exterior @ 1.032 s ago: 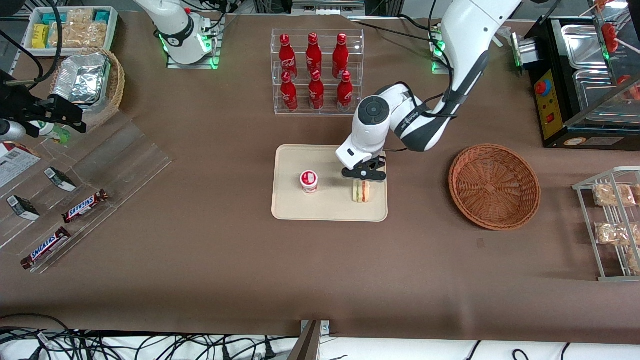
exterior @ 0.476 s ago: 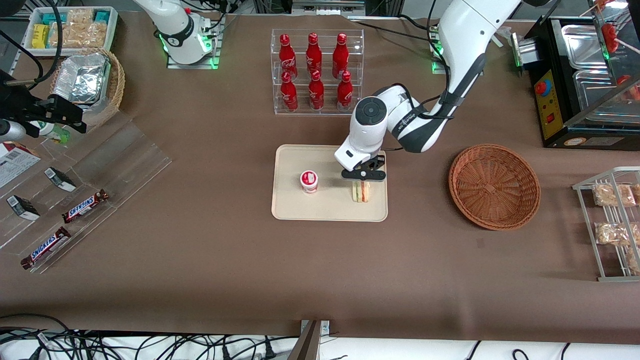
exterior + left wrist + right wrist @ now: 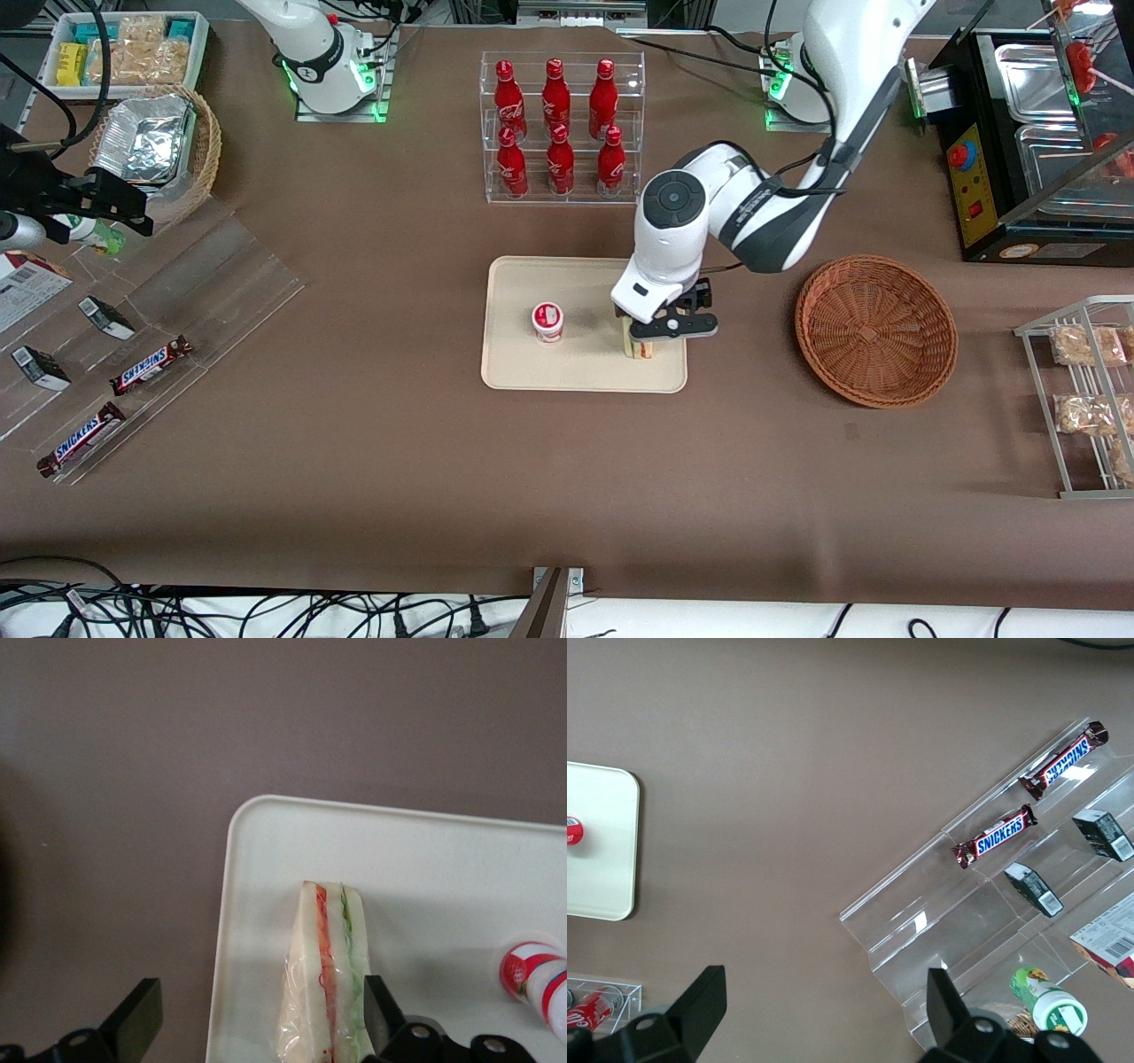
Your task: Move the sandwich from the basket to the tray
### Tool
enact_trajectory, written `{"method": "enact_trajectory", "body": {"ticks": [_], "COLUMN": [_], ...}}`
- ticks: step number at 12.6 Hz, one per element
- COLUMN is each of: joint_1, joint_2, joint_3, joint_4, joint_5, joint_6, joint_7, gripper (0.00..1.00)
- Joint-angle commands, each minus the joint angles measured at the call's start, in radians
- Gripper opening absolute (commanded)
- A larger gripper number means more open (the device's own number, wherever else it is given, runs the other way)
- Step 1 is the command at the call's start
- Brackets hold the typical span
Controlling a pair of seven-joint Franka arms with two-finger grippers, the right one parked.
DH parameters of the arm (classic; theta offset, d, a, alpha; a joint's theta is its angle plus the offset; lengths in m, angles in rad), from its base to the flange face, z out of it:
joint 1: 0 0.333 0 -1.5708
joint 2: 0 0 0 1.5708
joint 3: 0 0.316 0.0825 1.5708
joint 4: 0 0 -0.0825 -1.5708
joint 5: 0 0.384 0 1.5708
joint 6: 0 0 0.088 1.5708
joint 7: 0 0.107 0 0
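Sitting upright on the tray (image 3: 514,372), the sandwich (image 3: 326,979) is between wide-open jaws, gripper (image 3: 671,330) holding nothing; wrist view shows one finger (image 3: 135,1020) off the tray.

From the front we lose most of the sandwich (image 3: 640,347) under the gripper (image 3: 671,326), while the wrist camera crops its wide end and the little cup (image 3: 537,973) just beside it.

1. The sandwich (image 3: 326,983) is white bread striped with red and green filling;
2. the tray (image 3: 514,354) is plain cream;
3. the basket (image 3: 875,330) is reddish-brown weave;
4. the tool (image 3: 671,326) is black, spread wide above the sandwich;
5. the surface (image 3: 354,461) is brown.
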Motion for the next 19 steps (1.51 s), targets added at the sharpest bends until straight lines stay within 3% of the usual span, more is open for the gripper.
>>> {"method": "enact_trajectory", "body": {"ticks": [1,3,7,13,17,19], "joint_1": [0.032,0.077,0.174,0.364,0.429,0.420], "joint_2": [-0.014,-0.044,-0.118,-0.242,-0.262,-0.296], "joint_3": [-0.005,-0.010,-0.011,-0.010,-0.003,0.070], "joint_4": [0.104,0.115,0.115,0.116,0.155,0.156], "joint_5": [-0.031,-0.032,-0.106,-0.284,-0.331,-0.399], "joint_6": [-0.119,-0.137,-0.177,-0.291,-0.372,-0.407], "joint_7": [-0.004,-0.003,0.055,0.350,0.483,0.595], "gripper": [1.00,1.00,1.00,1.00,1.00,1.00]}}
